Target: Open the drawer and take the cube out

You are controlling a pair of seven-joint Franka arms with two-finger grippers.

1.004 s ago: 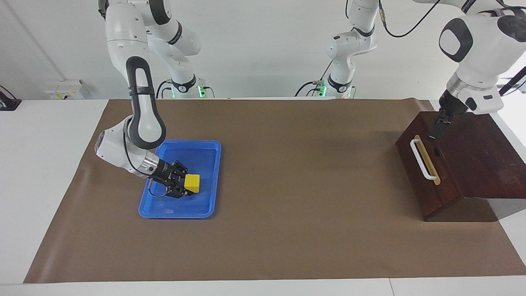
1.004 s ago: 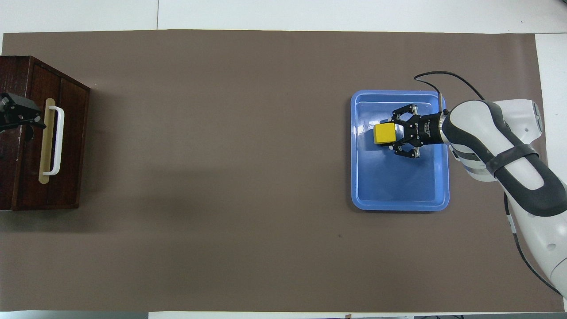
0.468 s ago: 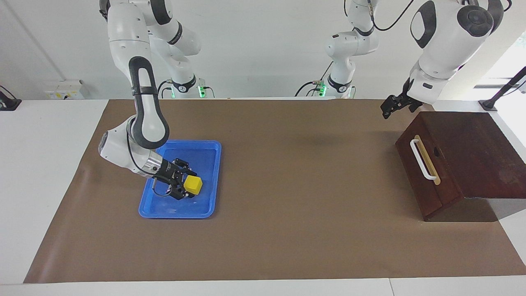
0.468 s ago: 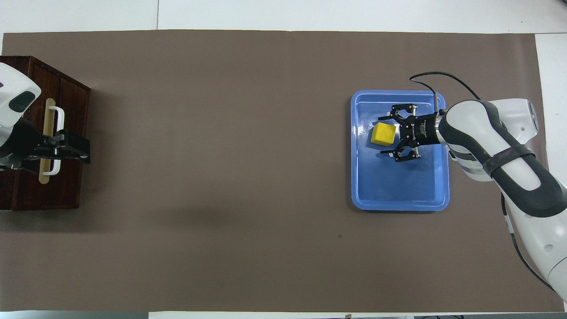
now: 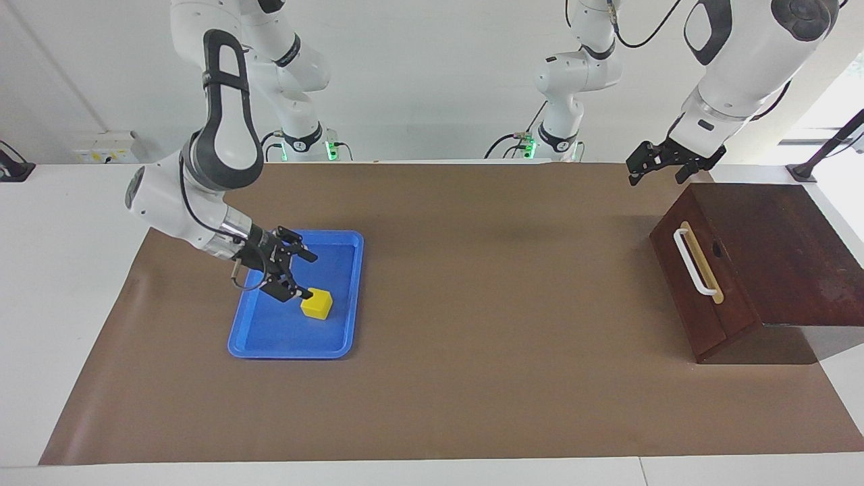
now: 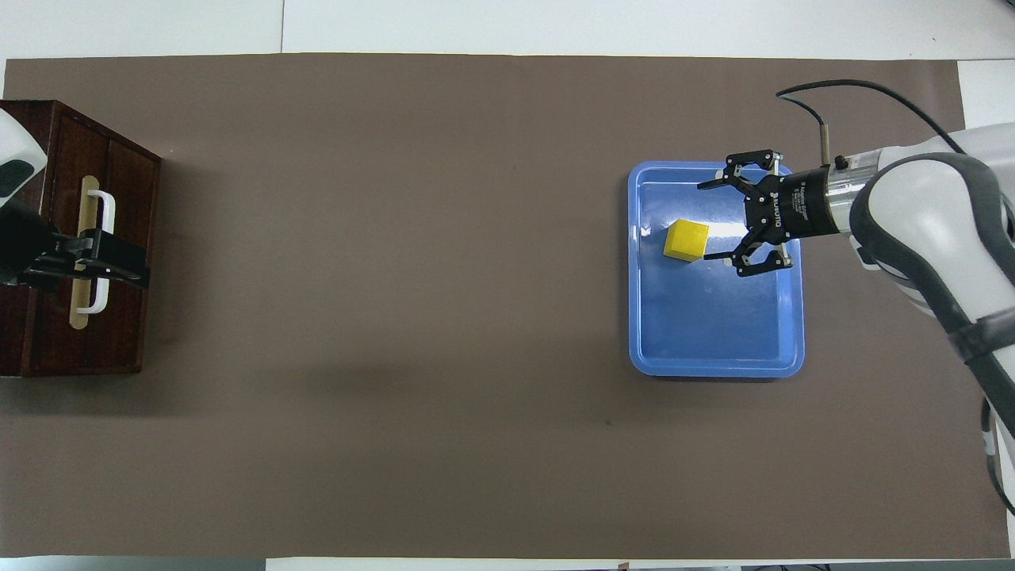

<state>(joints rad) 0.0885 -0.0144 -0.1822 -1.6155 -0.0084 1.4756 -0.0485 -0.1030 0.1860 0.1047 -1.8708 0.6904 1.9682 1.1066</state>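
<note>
The yellow cube point(image 5: 316, 305) point(image 6: 687, 240) lies in the blue tray point(image 5: 290, 351) point(image 6: 714, 366). My right gripper point(image 5: 309, 277) point(image 6: 704, 222) hangs open just above the tray, beside the cube and clear of it. The dark wooden drawer point(image 5: 698, 297) point(image 6: 127, 325) is shut in its box at the left arm's end of the table, its white handle point(image 5: 692, 260) point(image 6: 101, 297) facing the mat. My left gripper point(image 5: 653, 177) point(image 6: 143, 266) is open, raised in the air over the drawer front, touching nothing.
A brown mat point(image 5: 486, 324) covers most of the white table. The dark box point(image 5: 796, 250) stands at the mat's edge at the left arm's end. The tray sits toward the right arm's end.
The right gripper has opened, let the cube go into the tray, and drawn back and up. The left gripper has lifted off the box top and now hangs higher.
</note>
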